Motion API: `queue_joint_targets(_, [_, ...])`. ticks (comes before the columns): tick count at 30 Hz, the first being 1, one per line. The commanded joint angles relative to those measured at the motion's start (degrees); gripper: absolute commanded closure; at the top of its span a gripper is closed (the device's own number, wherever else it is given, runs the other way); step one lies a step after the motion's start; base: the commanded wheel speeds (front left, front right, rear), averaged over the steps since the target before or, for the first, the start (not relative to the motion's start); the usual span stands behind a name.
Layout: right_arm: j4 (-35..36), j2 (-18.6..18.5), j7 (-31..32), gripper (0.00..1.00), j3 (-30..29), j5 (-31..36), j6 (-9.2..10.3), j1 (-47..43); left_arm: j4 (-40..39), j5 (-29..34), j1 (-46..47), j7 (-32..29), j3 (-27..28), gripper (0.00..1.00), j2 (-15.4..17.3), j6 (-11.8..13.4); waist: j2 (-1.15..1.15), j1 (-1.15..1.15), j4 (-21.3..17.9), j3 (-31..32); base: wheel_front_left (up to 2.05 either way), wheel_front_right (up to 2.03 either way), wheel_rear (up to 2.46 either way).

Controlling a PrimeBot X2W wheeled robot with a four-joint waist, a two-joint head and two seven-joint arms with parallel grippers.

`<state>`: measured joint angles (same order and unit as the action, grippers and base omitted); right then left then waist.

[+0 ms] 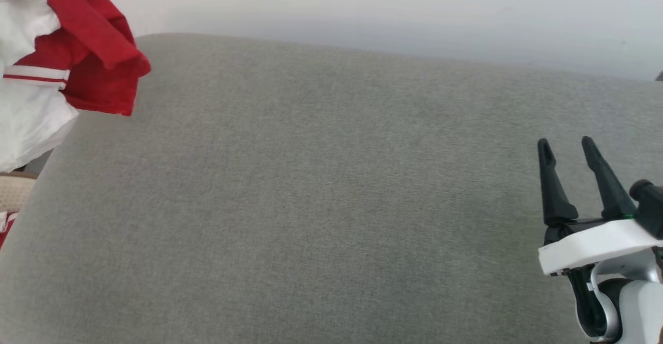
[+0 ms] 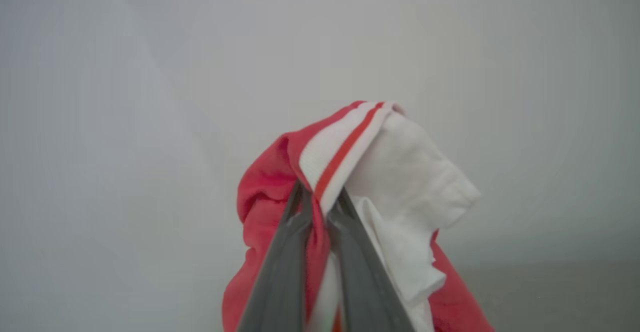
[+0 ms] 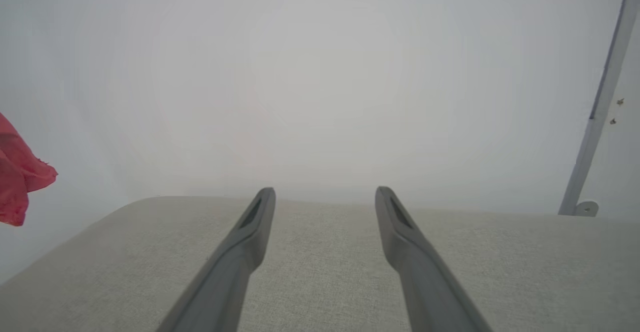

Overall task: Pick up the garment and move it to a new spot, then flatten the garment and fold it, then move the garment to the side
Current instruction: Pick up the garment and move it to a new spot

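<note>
The garment (image 1: 77, 48), red with white sleeves and striped trim, hangs bunched in the air at the head view's upper left, above the left end of the grey cushion. In the left wrist view my left gripper (image 2: 320, 197) is shut on the garment (image 2: 400, 182), pinching its striped band and red cloth between the fingers. A red corner of the garment (image 3: 20, 182) shows at the left edge of the right wrist view. My right gripper (image 1: 567, 149) stands open over the cushion's right side, nothing between its fingers (image 3: 400, 217).
The grey fabric cushion (image 1: 321, 194) spans the view, its far edge against a pale wall (image 1: 414, 7). A beige surface (image 1: 13, 191) and a scrap of red-and-white cloth (image 1: 5, 227) lie off the cushion's left end. A white post (image 3: 600, 102) stands at the far right.
</note>
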<state>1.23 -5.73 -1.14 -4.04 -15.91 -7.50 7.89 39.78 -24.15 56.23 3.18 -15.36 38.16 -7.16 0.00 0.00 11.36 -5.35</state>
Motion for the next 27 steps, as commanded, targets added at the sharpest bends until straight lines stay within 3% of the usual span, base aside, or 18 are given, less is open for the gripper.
queue_joint_targets(1, [-0.1, 0.2, -0.6, 0.00, -0.4, -0.3, 0.02, -0.4, -2.1, -0.3, -1.1, -1.0, -0.1, 1.00, 0.4, -0.2, 0.00, 0.00, -0.8, 0.5, 0.00, 0.00, 0.00])
queue_joint_targets(7, [0.0, 0.6, -1.2, 0.00, -3.1, 0.1, 0.02, -1.3, -15.9, -1.0, -5.1, -8.3, -1.0, 1.00, 1.6, 1.5, 0.00, 0.00, -4.2, 1.5, 0.00, 0.00, 0.00])
queue_joint_targets(13, [0.0, 0.9, -1.7, 0.00, -5.1, 0.3, 0.02, -1.2, -29.4, -0.6, -8.7, -15.4, -2.4, 1.00, 1.8, 5.0, 0.00, 0.00, -8.1, 1.7, 0.00, 0.00, 0.00])
queue_joint_targets(16, [-0.2, 1.2, -2.2, 0.00, -6.1, 0.5, 0.02, -0.9, -39.0, -1.1, -11.0, -20.1, -3.2, 1.00, 1.8, 6.9, 0.00, 0.00, -11.9, 1.6, 0.00, 0.00, 0.00])
queue_joint_targets(20, [0.3, 1.8, -2.2, 0.00, -6.4, 0.9, 0.02, -1.1, -46.0, -1.8, -12.3, -23.9, -4.4, 1.00, 2.0, 7.4, 0.00, 0.00, -16.0, 1.2, 0.00, 0.00, 0.00])
queue_joint_targets(27, [-0.7, 2.3, -3.2, 0.00, -6.4, -0.2, 0.02, -0.3, -51.1, -3.0, -13.5, -29.2, -9.7, 1.00, -1.4, 6.7, 0.00, 0.00, -21.6, -1.1, 0.00, 0.00, 0.00])
